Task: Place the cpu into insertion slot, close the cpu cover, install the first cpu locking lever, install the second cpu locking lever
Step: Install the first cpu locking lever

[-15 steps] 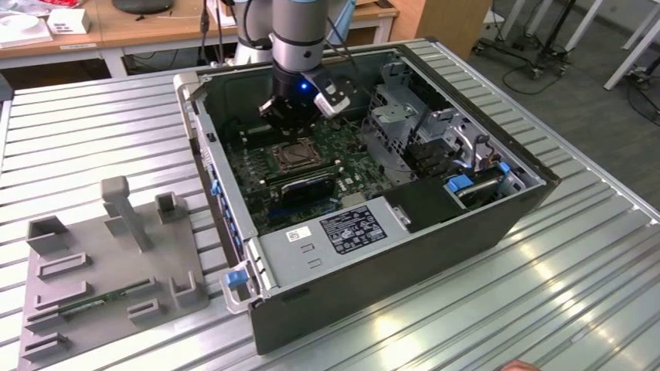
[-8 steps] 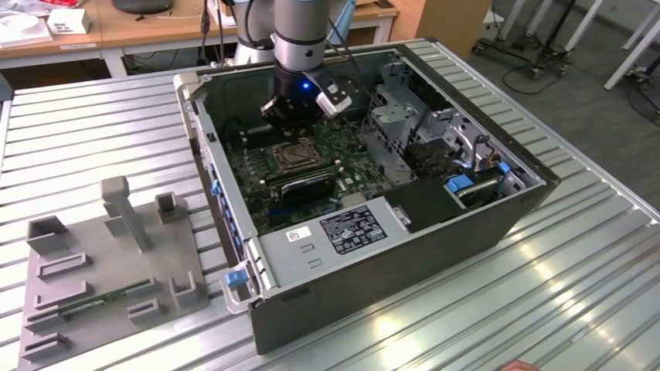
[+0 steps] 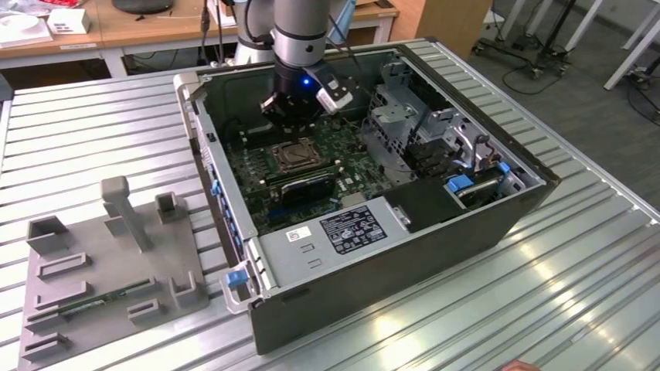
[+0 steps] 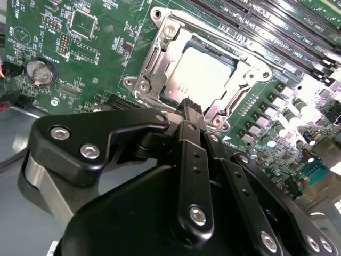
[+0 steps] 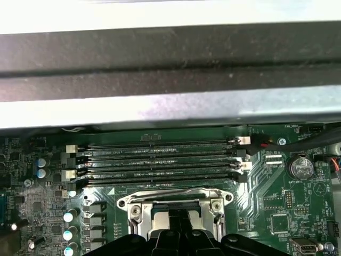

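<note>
The cpu (image 4: pixel 205 74) lies flat in the insertion slot (image 3: pixel 294 157) on the green motherboard, its pale metal face showing. The cpu cover (image 4: pixel 160 50), a silvery frame plate, lies down around the chip. My gripper (image 4: pixel 190 106) hangs just above the socket's near edge with its black fingers (image 4: pixel 186 154) pressed together and nothing visible between them. In the first wrist view the gripper (image 5: pixel 178 221) tip stands over the cover (image 5: pixel 133 205). In the exterior view the gripper (image 3: pixel 294 127) reaches into the open computer case. I cannot tell how the locking levers stand.
Long black memory slots (image 5: pixel 160 160) run beside the socket, with the case wall (image 5: pixel 170 69) beyond them. A coin battery (image 4: pixel 38 72) sits on the board. A metal drive cage (image 3: pixel 413 116) and power supply (image 3: pixel 341 232) crowd the case. A grey fixture (image 3: pixel 113 270) lies on the exterior view's left.
</note>
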